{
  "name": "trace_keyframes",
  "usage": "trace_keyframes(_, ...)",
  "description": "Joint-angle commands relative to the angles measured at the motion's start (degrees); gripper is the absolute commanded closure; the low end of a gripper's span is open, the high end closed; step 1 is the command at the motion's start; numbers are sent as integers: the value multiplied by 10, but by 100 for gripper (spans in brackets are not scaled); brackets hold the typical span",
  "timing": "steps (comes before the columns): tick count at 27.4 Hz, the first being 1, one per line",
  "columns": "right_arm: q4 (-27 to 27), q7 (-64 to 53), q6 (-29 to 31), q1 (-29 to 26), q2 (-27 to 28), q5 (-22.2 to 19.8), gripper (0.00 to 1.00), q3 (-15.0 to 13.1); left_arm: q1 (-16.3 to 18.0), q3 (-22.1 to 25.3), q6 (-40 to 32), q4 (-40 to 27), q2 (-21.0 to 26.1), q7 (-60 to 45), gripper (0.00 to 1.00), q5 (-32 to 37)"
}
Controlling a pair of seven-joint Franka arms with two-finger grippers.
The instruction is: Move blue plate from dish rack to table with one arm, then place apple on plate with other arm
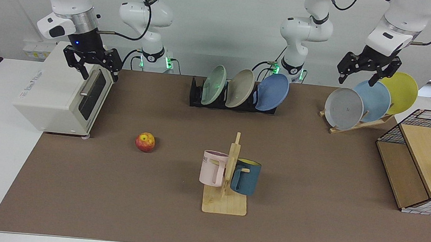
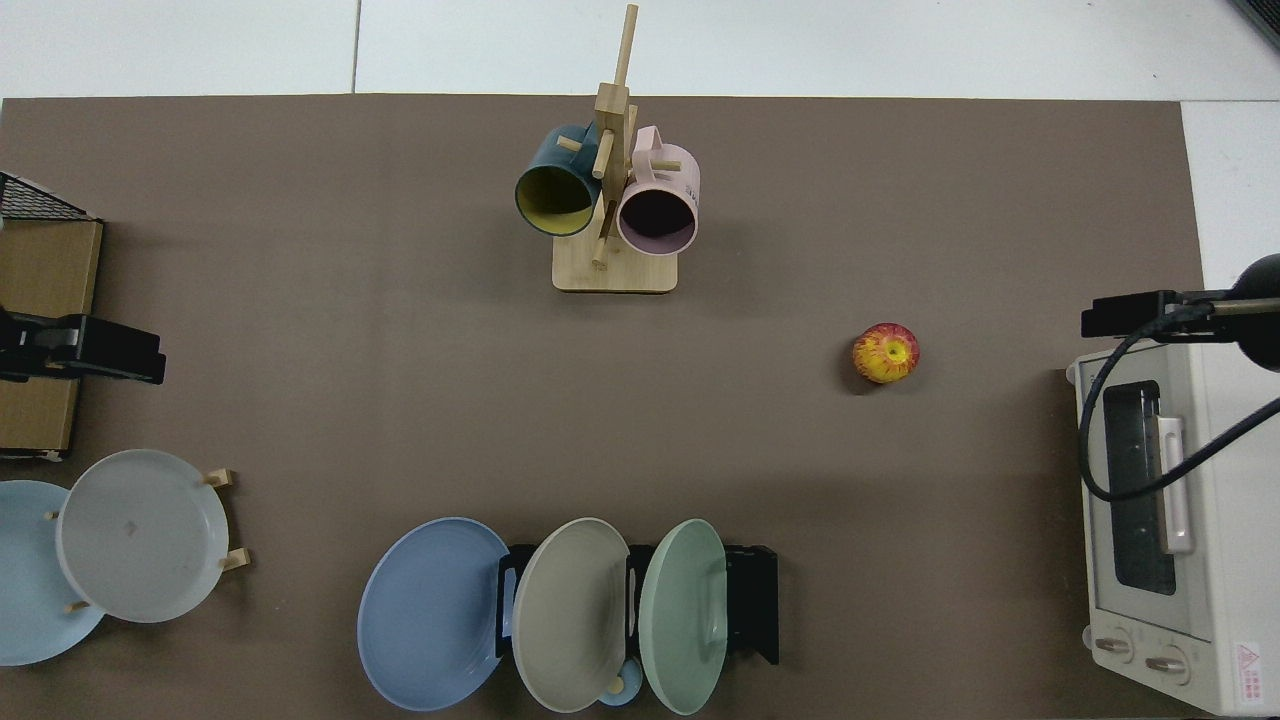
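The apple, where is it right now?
In the facing view the apple lies alone on the table, left of the mug stand and right of the toaster oven. No gripper touches it.

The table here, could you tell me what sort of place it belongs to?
Probably a robot lab set up as a mock kitchen: two arms stand behind a mat-covered table with a dish rack of plates, a toaster oven and a mug stand.
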Motion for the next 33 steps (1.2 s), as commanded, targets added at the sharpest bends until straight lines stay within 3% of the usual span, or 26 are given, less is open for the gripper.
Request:
trace_keyframes(1, -6, -4, -10, -2, -10, 5, 0, 3, 3, -1, -13, -3, -9, 0, 0, -1)
trace_keyframes(11, -6, 13, -17, 0, -7, 2, 0, 5, 3, -3, -13, -4, -10, -1, 0, -1)
trace_keyframes(16, -6, 17, -14, 29, 1, 0, 0, 5, 3, -1, -16, -5, -12, -4, 0, 0)
trace_keyframes(24, 7, 54, 0, 65, 55, -17, 0, 7, 10, 1, -12, -49, -39, 4, 0, -2)
trace_keyframes(33, 14, 67, 74, 77, 133, -26, 0, 7, 9, -2, 22, -136, -92, 5, 0, -2)
